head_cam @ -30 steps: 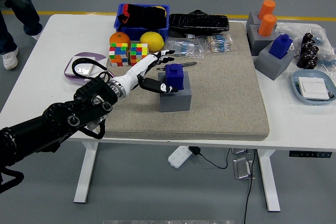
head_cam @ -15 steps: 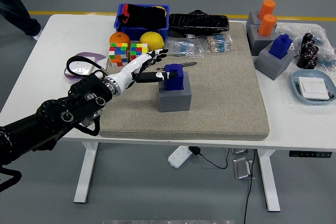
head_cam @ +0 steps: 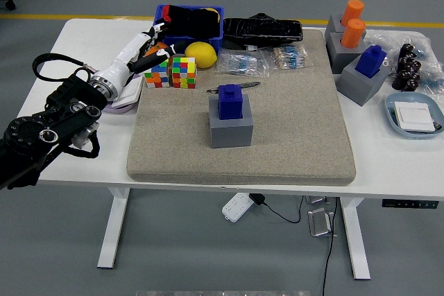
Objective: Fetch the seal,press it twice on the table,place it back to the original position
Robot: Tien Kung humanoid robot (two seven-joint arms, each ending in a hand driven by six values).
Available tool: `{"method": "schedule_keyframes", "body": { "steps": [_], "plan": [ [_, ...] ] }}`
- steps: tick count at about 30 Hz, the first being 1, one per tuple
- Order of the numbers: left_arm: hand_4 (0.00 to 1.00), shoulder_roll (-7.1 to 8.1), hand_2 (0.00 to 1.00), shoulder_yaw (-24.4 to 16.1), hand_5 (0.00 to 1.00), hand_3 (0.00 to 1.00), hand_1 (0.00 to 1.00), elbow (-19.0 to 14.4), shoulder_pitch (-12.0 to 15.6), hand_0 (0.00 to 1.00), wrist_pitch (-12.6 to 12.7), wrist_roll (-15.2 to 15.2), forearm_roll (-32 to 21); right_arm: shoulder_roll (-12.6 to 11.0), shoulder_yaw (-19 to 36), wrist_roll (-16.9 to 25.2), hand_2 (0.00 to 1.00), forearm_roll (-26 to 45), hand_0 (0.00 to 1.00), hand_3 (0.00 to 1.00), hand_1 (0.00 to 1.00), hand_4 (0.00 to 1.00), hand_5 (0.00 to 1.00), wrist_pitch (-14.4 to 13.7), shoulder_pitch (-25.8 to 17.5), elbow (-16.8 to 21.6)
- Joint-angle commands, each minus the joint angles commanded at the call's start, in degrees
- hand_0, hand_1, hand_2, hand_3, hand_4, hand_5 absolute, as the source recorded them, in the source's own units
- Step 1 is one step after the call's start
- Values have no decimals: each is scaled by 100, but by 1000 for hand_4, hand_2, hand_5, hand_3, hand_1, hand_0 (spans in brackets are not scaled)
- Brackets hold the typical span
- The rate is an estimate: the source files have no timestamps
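Observation:
A blue seal stands upright in a grey block holder on the grey felt mat, near the mat's middle left. My left hand is open and empty, raised at the table's left, well away from the seal, over the orange and the Rubik's cubes. Its black arm comes in from the left edge. The right arm is out of view.
Two Rubik's cubes, a lemon and a blue bin sit at the back left. A second blue seal and two orange seals stand in grey holders at the right. A blue plate lies at the right edge.
My left hand has let go of the blue seal and pulled back to the left and up, away from the holder. The seal stays in its holder.

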Motion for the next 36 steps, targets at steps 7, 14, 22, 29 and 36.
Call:
{"method": "schedule_keyframes", "body": {
  "steps": [7,14,22,29,36],
  "plan": [
    [998,378,998,-289,683,998,998,326,60,998,-75,114,-156,15,84,-10,686,-43,809,659,699,799,469,-6,2,-18],
    [998,547,998,-412,666,998,998,646,141,998,-67,97,-280,24,110,-22,686,-45,809,659,699,799,469,-13,31,-25],
    [998,740,998,-313,661,998,998,811,123,998,-93,134,-476,29,182,-25,686,-91,809,658,699,799,470,-43,45,-48],
    [998,888,998,-323,653,998,998,793,128,998,-81,99,-544,13,154,-17,686,-103,809,658,699,798,470,-52,84,-51],
    [998,994,998,-343,645,998,998,786,144,998,-71,104,-537,-31,124,-8,686,-97,809,656,699,797,472,-56,86,-51]
  ]
}}
